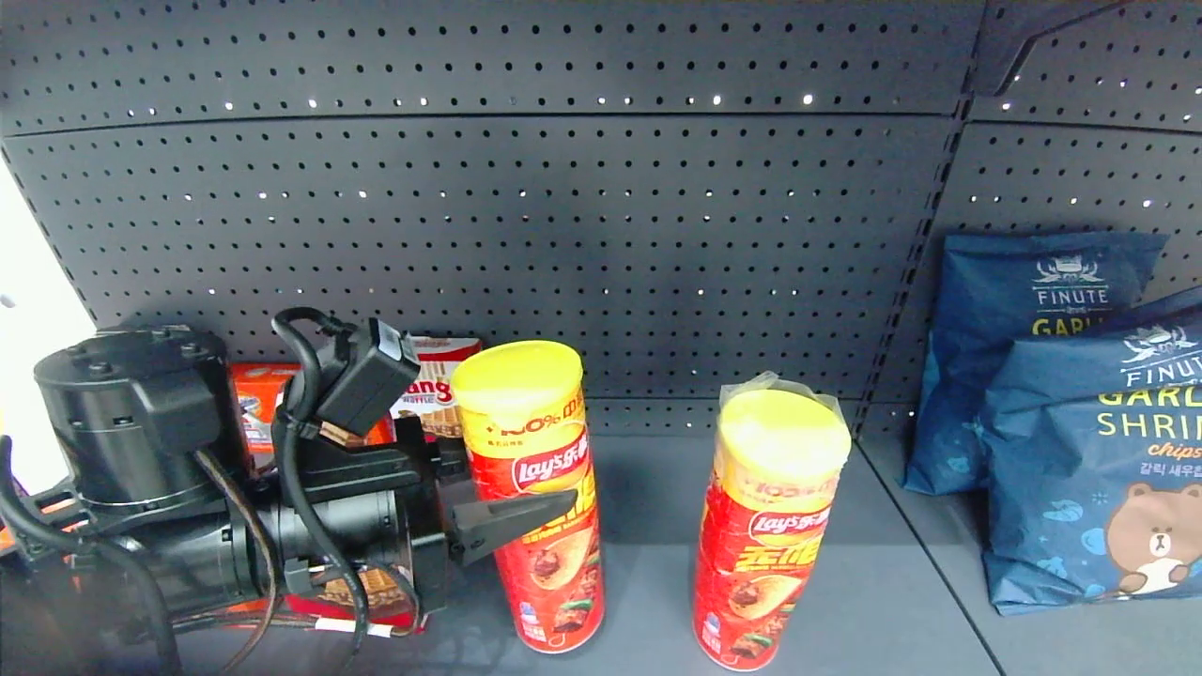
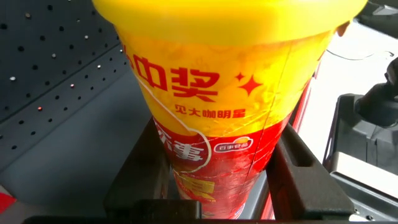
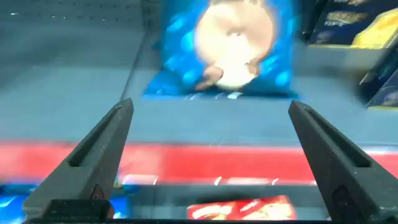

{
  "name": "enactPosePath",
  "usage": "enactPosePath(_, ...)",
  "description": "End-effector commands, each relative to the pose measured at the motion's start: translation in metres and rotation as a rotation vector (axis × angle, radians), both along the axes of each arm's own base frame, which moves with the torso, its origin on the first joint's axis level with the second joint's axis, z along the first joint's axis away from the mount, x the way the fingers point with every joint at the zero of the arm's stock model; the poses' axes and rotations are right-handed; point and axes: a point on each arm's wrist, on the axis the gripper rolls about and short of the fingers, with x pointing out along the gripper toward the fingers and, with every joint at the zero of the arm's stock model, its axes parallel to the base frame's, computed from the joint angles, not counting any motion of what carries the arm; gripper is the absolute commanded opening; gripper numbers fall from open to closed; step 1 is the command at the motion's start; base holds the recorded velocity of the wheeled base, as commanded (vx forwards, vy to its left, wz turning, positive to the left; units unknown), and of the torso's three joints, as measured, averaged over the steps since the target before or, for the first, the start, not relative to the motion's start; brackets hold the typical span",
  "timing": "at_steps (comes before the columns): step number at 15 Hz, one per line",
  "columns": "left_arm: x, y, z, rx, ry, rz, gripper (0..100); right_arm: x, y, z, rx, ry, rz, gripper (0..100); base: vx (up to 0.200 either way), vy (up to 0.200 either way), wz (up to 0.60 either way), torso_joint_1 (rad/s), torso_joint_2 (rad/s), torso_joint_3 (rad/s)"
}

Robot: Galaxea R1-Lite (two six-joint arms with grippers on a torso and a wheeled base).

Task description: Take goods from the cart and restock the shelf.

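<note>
**Two cans on the shelf, one in the left jaws**

Two yellow-lidded chip cans stand upright on the shelf. The left can sits between the jaws of the left gripper, which press on its sides about mid-height. The right can stands free, apart to its right. Your right gripper has its jaws spread wide and holds nothing. Expect the can to be light, a stiff tube yet easily dented, glossy and tall enough to tip. Hold it mid-body, gently, and keep off the lid.
</note>
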Motion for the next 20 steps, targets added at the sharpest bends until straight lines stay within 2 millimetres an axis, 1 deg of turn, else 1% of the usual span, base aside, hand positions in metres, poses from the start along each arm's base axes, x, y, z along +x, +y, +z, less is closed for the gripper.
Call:
enactPosePath(1, -0.001, 0.000, 0.002, -0.005, -0.008, -0.003, 0, -0.009, 0.004, -0.008, 0.024, -0.026, 0.215, 100, 0.000, 0.000, 0.00, 0.000, 0.00, 0.000)
enactPosePath(2, -0.001, 0.000, 0.002, -0.003, -0.008, -0.003, 0, -0.009, 0.004, -0.013, 0.018, 0.028, 0.236, 100, 0.000, 0.000, 0.00, 0.000, 0.00, 0.000)
enactPosePath(5, -0.001, 0.000, 0.003, -0.005, -0.010, -0.003, 0, -0.009, 0.003, -0.013, 0.073, 0.027, 0.195, 100, 0.000, 0.000, 0.00, 0.000, 0.00, 0.000)
enactPosePath(9, 0.001, 0.001, 0.007, -0.007, -0.026, 0.033, 0, -0.009, 0.003, -0.013, 0.079, 0.029, 0.186, 100, 0.000, 0.000, 0.00, 0.000, 0.00, 0.000)
enactPosePath(12, 0.005, -0.004, 0.020, -0.031, -0.074, 0.039, 0, -0.009, 0.003, -0.013, 0.077, 0.029, 0.187, 100, 0.000, 0.000, 0.00, 0.000, 0.00, 0.000)
enactPosePath(14, 0.013, -0.005, 0.042, -0.068, -0.138, 0.069, 0, -0.009, 0.003, -0.013, 0.077, 0.029, 0.186, 100, 0.000, 0.000, 0.00, 0.000, 0.00, 0.000)
enactPosePath(16, 0.015, -0.009, 0.054, -0.087, -0.170, 0.062, 0, -0.009, 0.003, -0.013, 0.077, 0.029, 0.187, 100, 0.000, 0.000, 0.00, 0.000, 0.00, 0.000)
enactPosePath(19, 0.014, -0.011, 0.053, -0.085, -0.172, 0.047, 0, -0.009, 0.003, -0.013, 0.077, 0.027, 0.187, 100, 0.000, 0.000, 0.00, 0.000, 0.00, 0.000)
enactPosePath(20, 0.018, -0.012, 0.056, -0.088, -0.182, 0.053, 0, -0.009, 0.003, -0.013, 0.079, 0.029, 0.189, 100, 0.000, 0.000, 0.00, 0.000, 0.00, 0.000)
